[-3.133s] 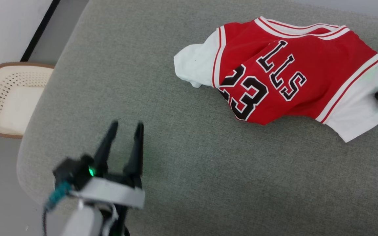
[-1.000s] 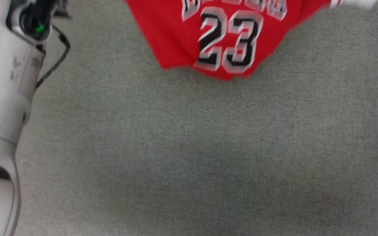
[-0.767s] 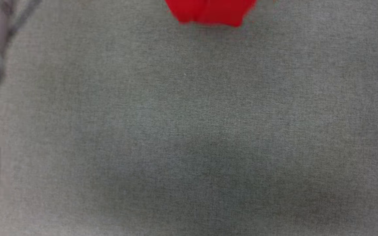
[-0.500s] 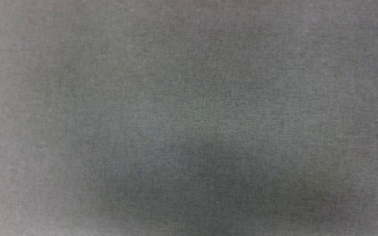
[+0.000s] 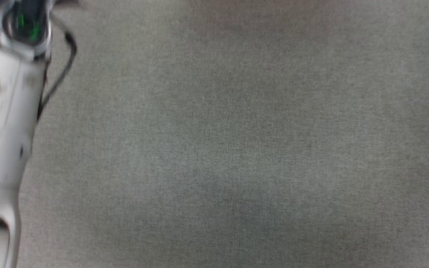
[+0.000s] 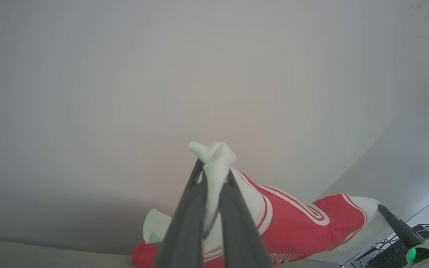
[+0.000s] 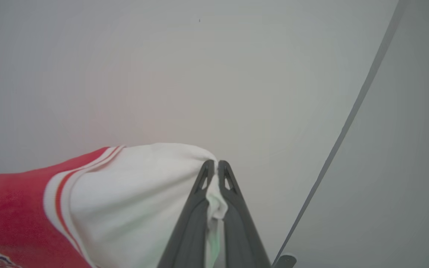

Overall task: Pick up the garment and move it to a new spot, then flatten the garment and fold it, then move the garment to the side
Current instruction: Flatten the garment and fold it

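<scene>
The garment point(image 6: 304, 227), a red shirt with white sleeves and white-striped trim, hangs stretched between my two grippers, off the grey cushion. In the left wrist view my left gripper point(image 6: 214, 167) is shut on one white sleeve end, which bunches out past the fingertips. In the right wrist view my right gripper point(image 7: 217, 163) is shut on the other white sleeve of the garment point(image 7: 132, 193). The right gripper's dark finger point(image 6: 397, 225) also shows at the far sleeve in the left wrist view. My pale left forearm point(image 5: 6, 111) runs along the left edge of the head view.
The grey fabric cushion point(image 5: 237, 149) spreads across the head view below me. Both wrist views look at a plain pale wall point(image 7: 199, 74), with a dark seam line point(image 7: 348, 123) on the right of the right one. Cables and dark equipment point(image 6: 423, 242) sit at the lower right.
The garment has risen out of the head view past its top edge. My left forearm slid off the left edge and has come back into it. Both grips have held.
</scene>
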Robot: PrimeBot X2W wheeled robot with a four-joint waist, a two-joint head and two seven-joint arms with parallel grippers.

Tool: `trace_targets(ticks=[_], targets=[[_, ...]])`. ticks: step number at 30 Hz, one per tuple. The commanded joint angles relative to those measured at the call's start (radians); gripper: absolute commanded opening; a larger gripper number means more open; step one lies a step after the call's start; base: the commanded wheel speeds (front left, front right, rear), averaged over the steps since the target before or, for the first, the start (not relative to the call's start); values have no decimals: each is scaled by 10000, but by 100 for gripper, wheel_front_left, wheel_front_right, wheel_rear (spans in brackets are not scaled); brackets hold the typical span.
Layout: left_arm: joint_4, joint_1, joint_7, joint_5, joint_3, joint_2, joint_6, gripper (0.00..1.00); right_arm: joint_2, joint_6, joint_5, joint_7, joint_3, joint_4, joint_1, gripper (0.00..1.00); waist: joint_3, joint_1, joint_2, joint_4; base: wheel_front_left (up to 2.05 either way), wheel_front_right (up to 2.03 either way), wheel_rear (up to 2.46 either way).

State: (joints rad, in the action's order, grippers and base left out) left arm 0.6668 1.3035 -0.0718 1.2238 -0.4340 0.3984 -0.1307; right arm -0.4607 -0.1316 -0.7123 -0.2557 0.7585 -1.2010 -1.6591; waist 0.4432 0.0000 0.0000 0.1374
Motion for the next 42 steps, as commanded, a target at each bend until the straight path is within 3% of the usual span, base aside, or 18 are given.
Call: trace_targets(ticks=[1,8,15,22,28,32,33,42], targets=[[-440,-701,-63,417,-40,248,3,0,-152,19,-111,-54,138,335,661,0,-451,0,0,-141,0,0,0],[-2878,-4032,-296,1888,-507,1386,4,0,-1239,19,-866,-82,332,2442,3777,0,-1179,0,0,-300,0,0,0],[-4806,-7169,-1062,2760,-492,2398,3,0,-2368,19,-1430,-1,-297,4604,6958,0,-1809,0,0,-552,0,0,0],[-6077,-9590,-1640,3172,-203,2912,3,0,-3054,19,-1246,531,-1272,7035,9708,0,-2136,0,0,-833,0,0,0],[-6890,-11582,-1869,3139,177,3208,7,0,-3603,19,-628,1871,-3511,9669,12663,0,-2291,0,0,-996,0,0,0],[-7121,-12702,-1918,2990,639,3164,9,0,-3289,19,-68,3581,-5068,11820,14764,0,-2304,0,0,-1130,0,0,0],[-7252,-13421,-1937,2866,900,3055,9,0,-2827,19,344,5003,-6029,13346,16223,0,-2261,0,0,-1181,0,0,0],[-7314,-15043,-1940,2408,1887,2783,8,0,-1588,19,811,8367,-7651,16737,18997,0,-2081,0,0,-1211,0,0,0]])
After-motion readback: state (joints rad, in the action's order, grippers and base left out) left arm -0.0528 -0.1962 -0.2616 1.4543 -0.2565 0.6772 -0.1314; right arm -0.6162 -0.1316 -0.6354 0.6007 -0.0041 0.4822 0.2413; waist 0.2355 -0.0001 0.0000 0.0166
